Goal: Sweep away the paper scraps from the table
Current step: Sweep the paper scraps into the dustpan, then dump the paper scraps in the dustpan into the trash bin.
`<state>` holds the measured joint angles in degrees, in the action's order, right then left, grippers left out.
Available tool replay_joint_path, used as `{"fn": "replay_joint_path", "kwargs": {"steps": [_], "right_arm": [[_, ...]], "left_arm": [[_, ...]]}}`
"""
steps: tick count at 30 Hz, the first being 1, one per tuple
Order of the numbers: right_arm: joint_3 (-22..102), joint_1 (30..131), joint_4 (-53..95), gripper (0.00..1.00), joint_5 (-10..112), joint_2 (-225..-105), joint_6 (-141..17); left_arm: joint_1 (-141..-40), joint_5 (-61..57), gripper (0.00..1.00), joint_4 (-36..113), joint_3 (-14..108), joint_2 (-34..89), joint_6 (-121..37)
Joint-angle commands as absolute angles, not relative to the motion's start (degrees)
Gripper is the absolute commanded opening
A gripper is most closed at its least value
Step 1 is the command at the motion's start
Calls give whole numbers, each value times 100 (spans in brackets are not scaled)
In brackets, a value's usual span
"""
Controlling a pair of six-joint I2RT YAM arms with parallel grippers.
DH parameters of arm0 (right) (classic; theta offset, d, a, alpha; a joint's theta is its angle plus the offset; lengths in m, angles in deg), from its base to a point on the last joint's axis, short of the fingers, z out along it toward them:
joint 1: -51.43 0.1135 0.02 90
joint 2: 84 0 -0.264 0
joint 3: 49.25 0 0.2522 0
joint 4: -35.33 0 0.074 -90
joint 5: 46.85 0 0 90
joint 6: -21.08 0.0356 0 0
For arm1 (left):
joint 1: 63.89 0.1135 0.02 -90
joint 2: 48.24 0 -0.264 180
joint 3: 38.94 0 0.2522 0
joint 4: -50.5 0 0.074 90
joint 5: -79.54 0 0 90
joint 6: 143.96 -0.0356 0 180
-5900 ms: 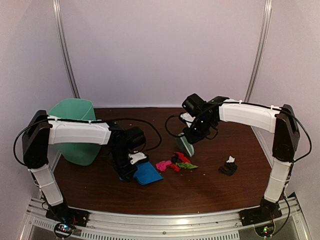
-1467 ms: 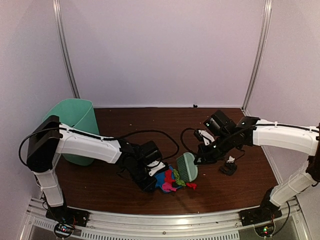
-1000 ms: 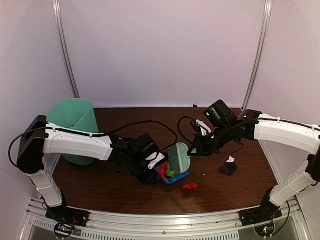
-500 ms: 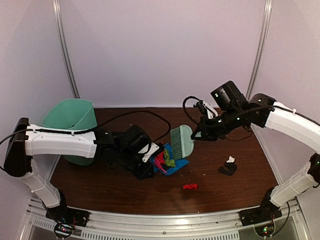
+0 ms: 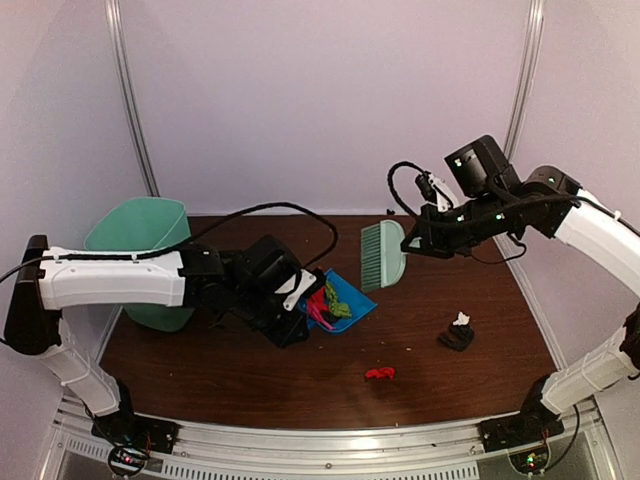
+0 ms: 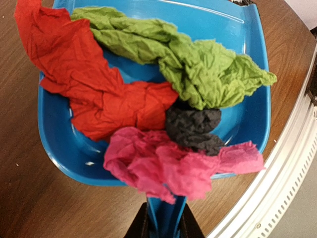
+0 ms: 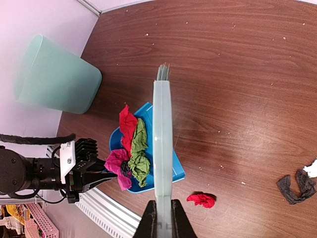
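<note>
Starting left: mint-green bin [image 5: 140,240] stands at the left edge of the table [image 5: 250,385], with my left arm crossing in front of it. My left gripper [image 6: 163,229] has its fingers pinched on the handle of the blue dustpan [image 6: 237,59], just right of the bin; I cannot tell if the pan touches the wood. Most paper scraps [image 6: 129,109] lie piled in the pan: red, green, black, pink, with the pink one hanging over the handle-side rim. Further right, my right gripper [image 7: 163,218] has its fingers clamped on the handle of the pale green brush [image 7: 162,139], lifted clear of the table. One red scrap [image 5: 379,373] lies on bare wood near the front, apart from the pan. Black and white scraps [image 5: 458,335] lie together further right.
</note>
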<state>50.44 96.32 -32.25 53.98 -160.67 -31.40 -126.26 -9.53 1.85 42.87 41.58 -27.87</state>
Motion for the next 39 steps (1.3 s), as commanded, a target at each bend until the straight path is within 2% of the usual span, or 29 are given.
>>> {"fn": "replay_joint_path", "kwargs": {"steps": [1,11,20,39], "right_arm": [[5247,9475,-3275,0,4865,-15783,-3112],[5054,8972,-3357,0,4398,-15428,-3068],[4607,8740,-3046,0,4549,-15250,-3005],[4408,8659,-2510,0,5055,-15669,-2978]], "left_arm": [[-12647,-1360,0,-108,4741,3951,-2630],[-12549,-1724,0,-882,5454,3830,-2408],[-12216,-1842,0,-1788,6416,3733,-2161],[-10480,-1266,0,-2936,7902,3250,-1826]]}}
